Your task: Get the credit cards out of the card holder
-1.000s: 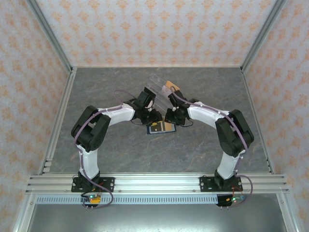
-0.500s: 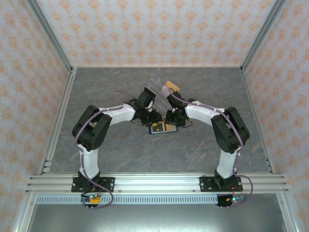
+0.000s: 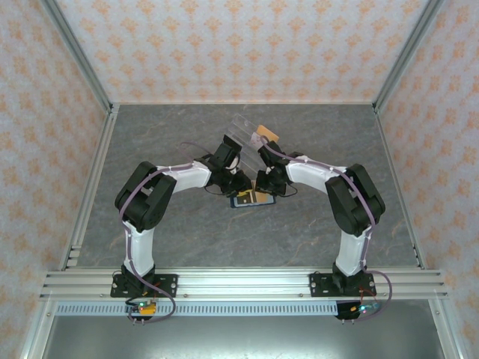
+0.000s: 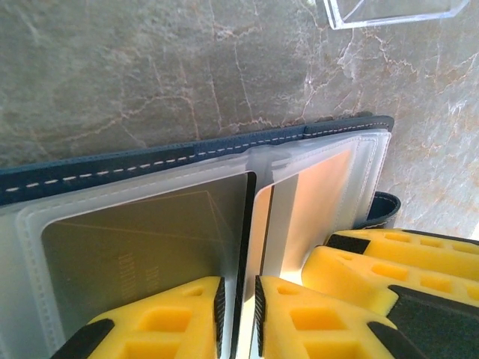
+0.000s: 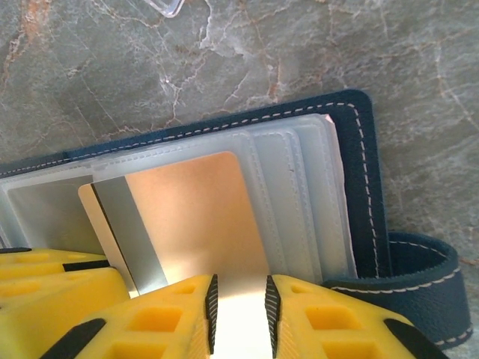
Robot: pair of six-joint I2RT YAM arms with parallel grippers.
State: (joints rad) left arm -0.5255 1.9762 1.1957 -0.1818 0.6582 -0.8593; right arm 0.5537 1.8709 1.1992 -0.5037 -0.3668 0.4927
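Observation:
The navy card holder [image 3: 251,200] lies open on the grey table, its cover [image 4: 150,166] stitched in white and its pockets translucent. A dark brown card [image 4: 142,254] sits in one pocket leaf. My left gripper [image 4: 238,283] is closed down to a thin slit around that leaf's edge. An orange-tan credit card [image 5: 194,217] with a silver stripe sticks partly out of a pocket. My right gripper [image 5: 239,283] stands over its near end, jaws a little apart, the card's face showing between them. Both grippers, left [image 3: 238,188] and right [image 3: 262,188], meet over the holder.
A clear acrylic box [image 3: 243,134] lies behind the grippers, with another orange card [image 3: 266,134] at its right end. The holder's clasp strap [image 5: 419,277] curls out to the right. The right gripper's yellow fingers [image 4: 389,262] crowd close beside the left one.
The right arm has barely moved and its gripper still sits low over the holder. The left gripper's jaws have narrowed. The holder has barely shifted.

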